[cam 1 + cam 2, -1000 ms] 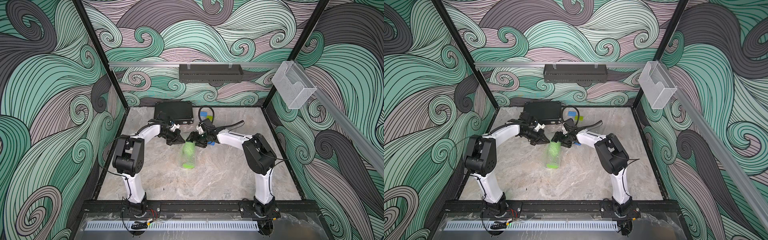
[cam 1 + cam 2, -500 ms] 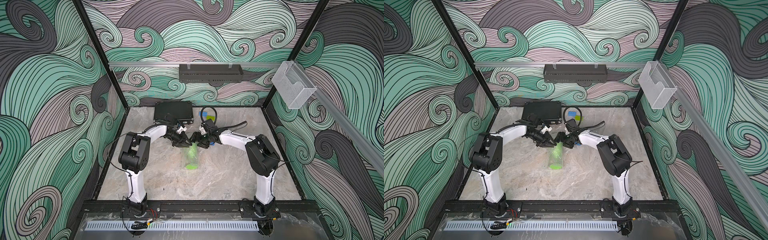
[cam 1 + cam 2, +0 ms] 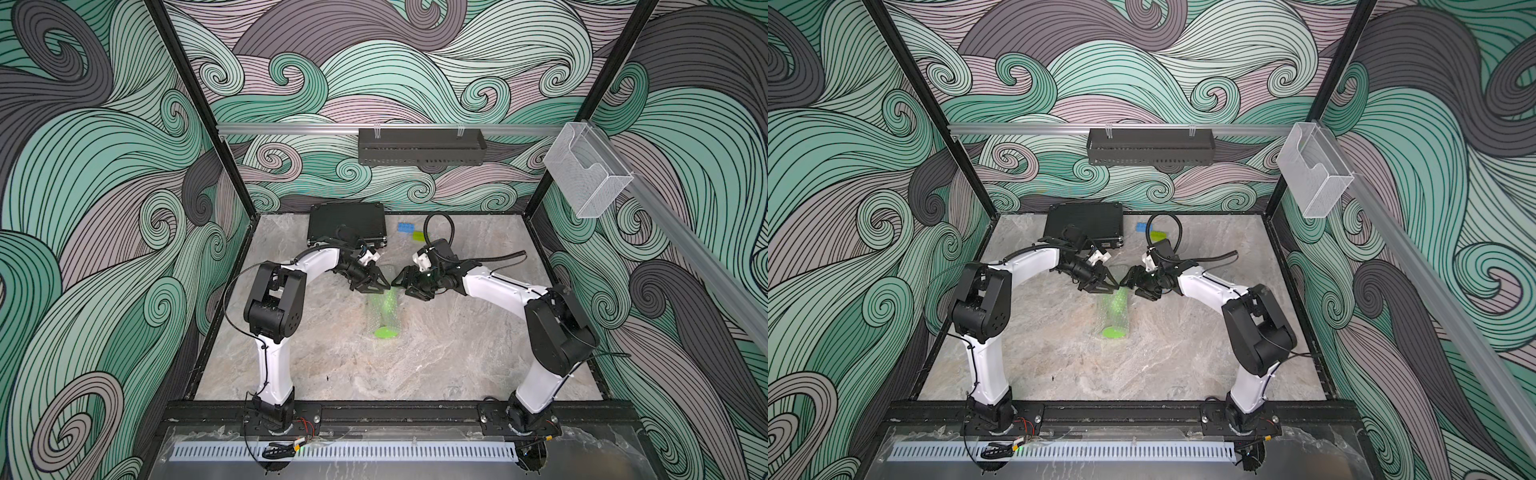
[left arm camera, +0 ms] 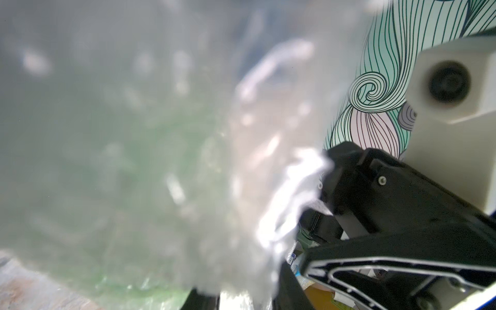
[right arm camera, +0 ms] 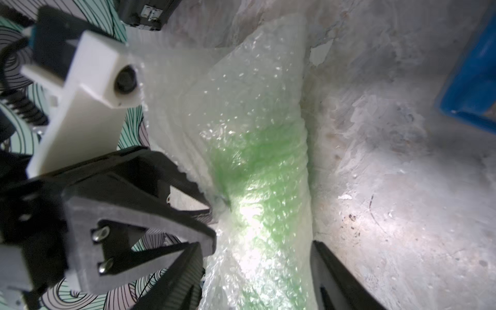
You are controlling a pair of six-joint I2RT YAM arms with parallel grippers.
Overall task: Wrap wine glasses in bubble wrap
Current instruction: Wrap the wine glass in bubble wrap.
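Observation:
The lime-green wine glass [image 3: 386, 309] lies on its side mid-table, rolled in clear bubble wrap [image 3: 376, 313], with its round foot [image 3: 386, 331] toward the front. It appears in both top views [image 3: 1116, 309]. My left gripper [image 3: 384, 286] is at the far end of the bundle, its jaws slightly open with loose wrap [image 4: 188, 161] between them. The wrap fills the left wrist view. My right gripper [image 3: 397, 284] faces the left one, open. In the right wrist view its fingers [image 5: 330, 276] stand on both sides of the wrapped glass [image 5: 257, 188], close against the wrap.
A black case [image 3: 347, 226] lies at the back of the table. A small blue brick [image 3: 406, 227] and a flat lime brick [image 3: 419, 237] sit beside it. A blue object [image 5: 472, 88] sits near the right gripper. A black tray [image 3: 419, 145] and a clear holder [image 3: 586, 174] hang on the rails.
The left gripper has moved right to the bundle's far end and opened from shut. The right jaws have narrowed. The wrapped glass has shifted slightly right.

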